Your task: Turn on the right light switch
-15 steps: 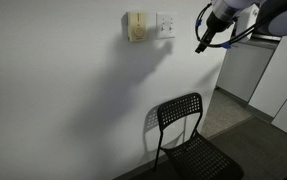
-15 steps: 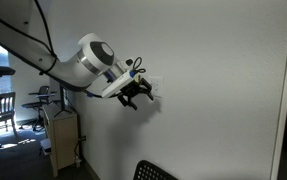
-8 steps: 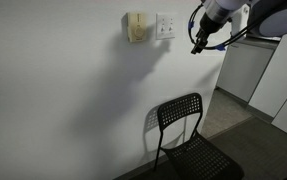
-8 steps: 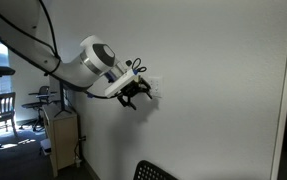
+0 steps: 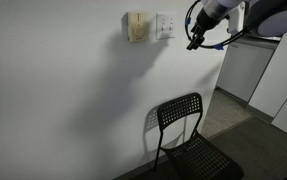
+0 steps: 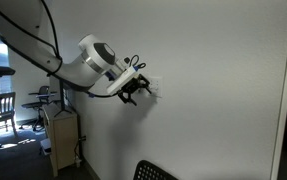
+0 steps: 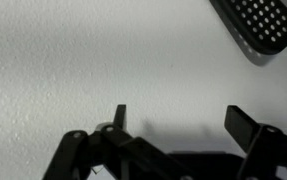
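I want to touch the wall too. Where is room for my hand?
The wall is bare between the cream unit and the chair below, and beyond the cream unit, away from the gripper. It is crowded beside the white switch plate, where the open gripper hangs close.

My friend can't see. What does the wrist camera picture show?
The robot's open gripper pokes up from the bottom edge, its two dark fingers spread apart in front of a white wall. A corner of a black chair with holes shows at top right.
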Tool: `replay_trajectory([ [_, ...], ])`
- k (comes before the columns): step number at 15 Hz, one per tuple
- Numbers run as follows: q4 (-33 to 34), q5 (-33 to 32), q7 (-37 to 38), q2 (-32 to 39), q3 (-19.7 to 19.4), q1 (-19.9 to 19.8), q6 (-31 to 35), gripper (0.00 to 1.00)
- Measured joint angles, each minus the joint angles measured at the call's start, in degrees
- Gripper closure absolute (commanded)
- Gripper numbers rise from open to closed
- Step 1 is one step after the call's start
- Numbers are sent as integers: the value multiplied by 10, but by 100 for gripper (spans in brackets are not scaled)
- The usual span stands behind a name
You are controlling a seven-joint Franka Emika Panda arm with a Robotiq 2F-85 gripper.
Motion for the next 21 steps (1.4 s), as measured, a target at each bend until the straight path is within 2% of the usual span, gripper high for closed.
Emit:
replay_trajectory([
  [9, 105, -1, -74, 81, 0, 33, -33, 0],
  [15, 178, 3, -103, 139, -3, 34, -32, 0],
  [21, 208, 23, -120, 176, -11, 35, -32, 0],
])
